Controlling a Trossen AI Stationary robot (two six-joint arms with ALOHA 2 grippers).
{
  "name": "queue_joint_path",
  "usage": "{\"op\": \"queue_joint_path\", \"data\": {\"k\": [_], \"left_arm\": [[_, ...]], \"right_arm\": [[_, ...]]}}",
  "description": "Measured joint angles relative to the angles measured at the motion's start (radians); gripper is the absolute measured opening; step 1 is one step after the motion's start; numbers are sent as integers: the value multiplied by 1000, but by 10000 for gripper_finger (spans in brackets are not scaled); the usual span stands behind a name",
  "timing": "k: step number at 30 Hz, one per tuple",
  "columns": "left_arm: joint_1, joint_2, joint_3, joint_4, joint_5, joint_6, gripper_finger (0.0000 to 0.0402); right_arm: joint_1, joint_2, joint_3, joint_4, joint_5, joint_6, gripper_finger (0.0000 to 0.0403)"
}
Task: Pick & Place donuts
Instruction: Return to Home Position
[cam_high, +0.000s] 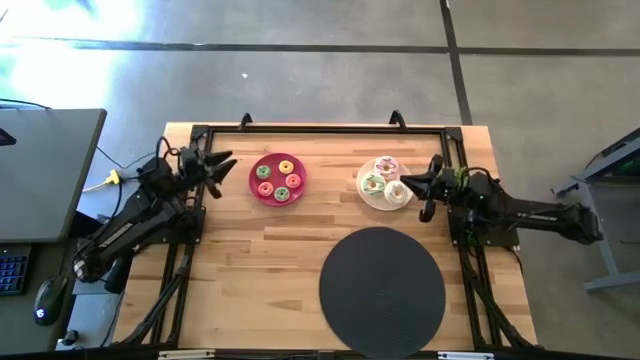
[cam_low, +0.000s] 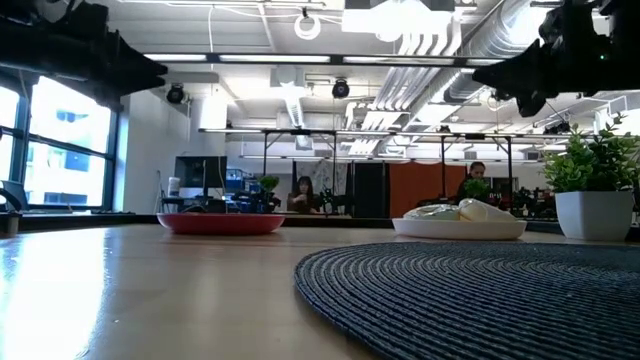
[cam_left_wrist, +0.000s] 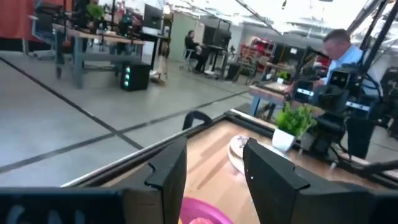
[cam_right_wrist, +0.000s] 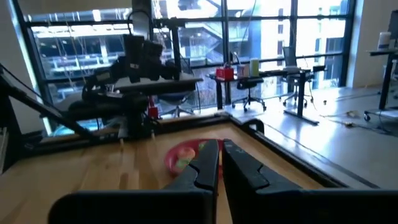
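Several tiny donuts in green, orange, yellow and pink lie on a pink plate, which also shows in the low view. Three larger frosted donuts sit on a white plate, seen low on the table as well. My left gripper hovers open just left of the pink plate, above the table. My right gripper hangs shut above the white plate's right side, well clear of it, its fingers together.
A big black woven disc covers the near right part of the table. A black frame runs along the table's far and side edges. A potted plant stands beyond the right edge. Bare wood lies between the plates.
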Motion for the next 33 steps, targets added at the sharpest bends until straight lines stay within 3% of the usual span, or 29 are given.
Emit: {"op": "queue_joint_path", "data": {"k": [6, 11, 22, 33], "left_arm": [[0, -20, 3, -82, -34, 2, 152], [0, -20, 5, -83, -36, 2, 152], [0, -20, -53, -65, -121, -10, 152], [-1, -17, -226, 176, -54, -73, 152]], "right_arm": [[2, -64, 0, -78, 63, 3, 7], [2, -94, 0, -115, 47, -10, 7], [2, -95, -72, -43, 47, 24, 7], [2, -94, -85, -49, 47, 23, 7]]}}
